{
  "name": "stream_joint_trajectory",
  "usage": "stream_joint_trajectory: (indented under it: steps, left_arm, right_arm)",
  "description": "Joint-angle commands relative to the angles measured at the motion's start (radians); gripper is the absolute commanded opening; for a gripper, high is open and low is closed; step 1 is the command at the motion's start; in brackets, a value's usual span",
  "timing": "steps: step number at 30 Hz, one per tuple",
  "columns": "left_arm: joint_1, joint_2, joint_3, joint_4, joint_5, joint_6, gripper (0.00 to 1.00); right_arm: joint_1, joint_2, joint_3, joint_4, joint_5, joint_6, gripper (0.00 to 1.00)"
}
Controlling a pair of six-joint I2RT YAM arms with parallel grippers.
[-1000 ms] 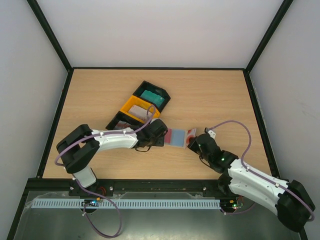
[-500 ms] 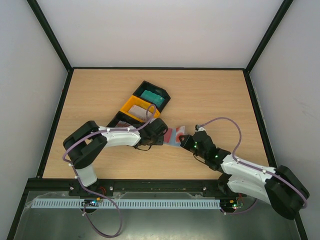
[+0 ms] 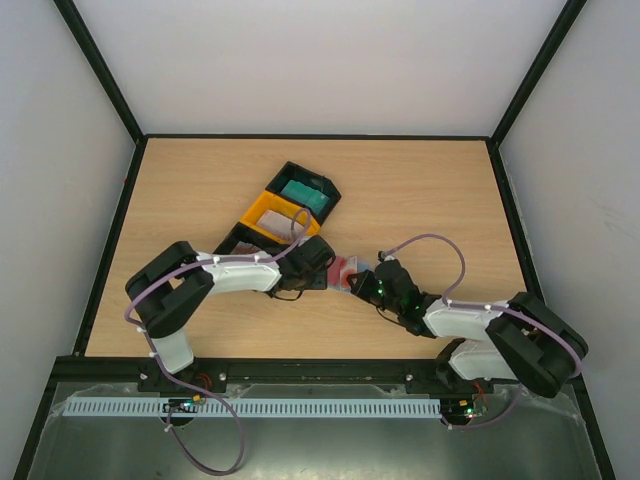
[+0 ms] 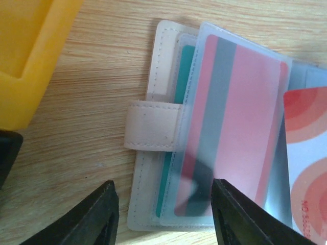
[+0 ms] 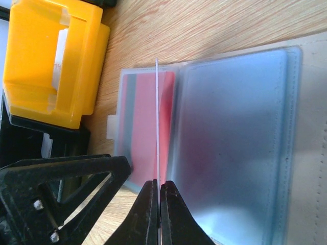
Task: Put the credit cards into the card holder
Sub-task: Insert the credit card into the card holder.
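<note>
The card holder [image 4: 153, 92] lies open on the table, with a beige edge, a strap and clear slots that hold a pink-and-grey striped card [image 4: 230, 127] and a teal one. My left gripper [image 4: 166, 217] is open, its fingers either side of the holder's near edge. A red-and-white credit card [image 4: 306, 168] stands over the holder's right part. My right gripper [image 5: 157, 191] is shut on that card [image 5: 157, 122], seen edge-on, at the fold between the blue-grey slot pages [image 5: 230, 143]. In the top view both grippers, the left [image 3: 322, 270] and the right [image 3: 366, 284], meet at the holder [image 3: 345, 270].
A yellow tray [image 3: 275, 214] with pale cards sits just behind the holder, between a black tray with teal cards [image 3: 305, 190] and another black tray [image 3: 235, 240]. The yellow tray also shows in the right wrist view [image 5: 51, 61]. My left gripper's finger [image 5: 61, 178] lies close beside the right one.
My right gripper has moved left with the red-and-white card, from beside the holder to over its fold. My left gripper has shifted slightly and stays at the holder's left edge.
</note>
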Motion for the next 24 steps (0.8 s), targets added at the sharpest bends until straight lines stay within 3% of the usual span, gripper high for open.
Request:
stream_joint_trajectory:
  steps: [1,9,16,24]
  left_arm:
    - [0.013,-0.022,-0.007,-0.026,0.011,0.009,0.53]
    - [0.028,-0.051,0.013,-0.027,0.018,0.028,0.57]
    - [0.045,-0.046,0.003,-0.017,0.035,0.054,0.57]
    - [0.050,-0.019,-0.012,-0.010,0.062,0.062,0.51]
  right_arm:
    - [-0.004,0.020,0.002,0.041,0.033,0.040,0.02]
    - [-0.005,-0.009,-0.015,0.036,0.069,0.047,0.02]
    - [-0.004,0.059,-0.003,0.082,0.045,0.070,0.02]
    - [-0.005,0.136,-0.010,0.198,-0.001,0.098,0.02]
